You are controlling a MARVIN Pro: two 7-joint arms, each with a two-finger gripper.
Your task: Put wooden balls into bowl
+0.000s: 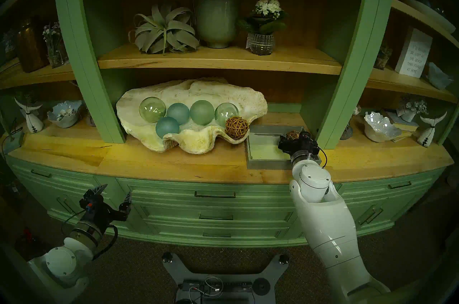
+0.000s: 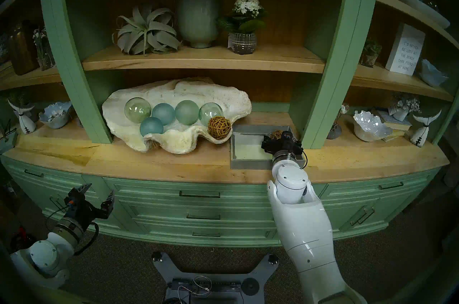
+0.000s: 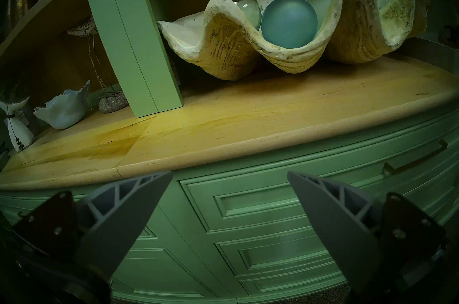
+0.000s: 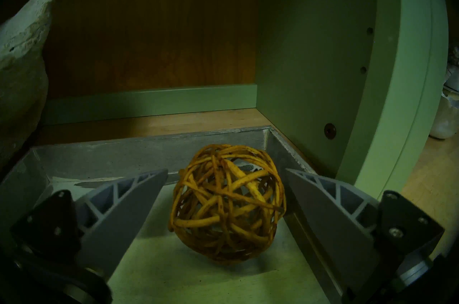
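One rattan ball (image 4: 227,204) lying in grey tray (image 4: 99,156), bracketed by spread fingers of right gripper (image 4: 224,186), seemingly not yet pinched. Other ball (image 1: 236,128) sitting leftward in clam shell (image 1: 198,92). Left gripper (image 1: 113,197) hanging agape.

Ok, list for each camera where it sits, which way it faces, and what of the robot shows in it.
Head stereo pair: high up, looking down at the green shelf unit; both arms show.
Left wrist: low before the drawers, facing the cream giant clam shell; open left gripper shows.
Right wrist: inside the shallow grey tray, facing the brown woven rattan ball between open right gripper fingers.
Shared: both wrist views catch the shell.
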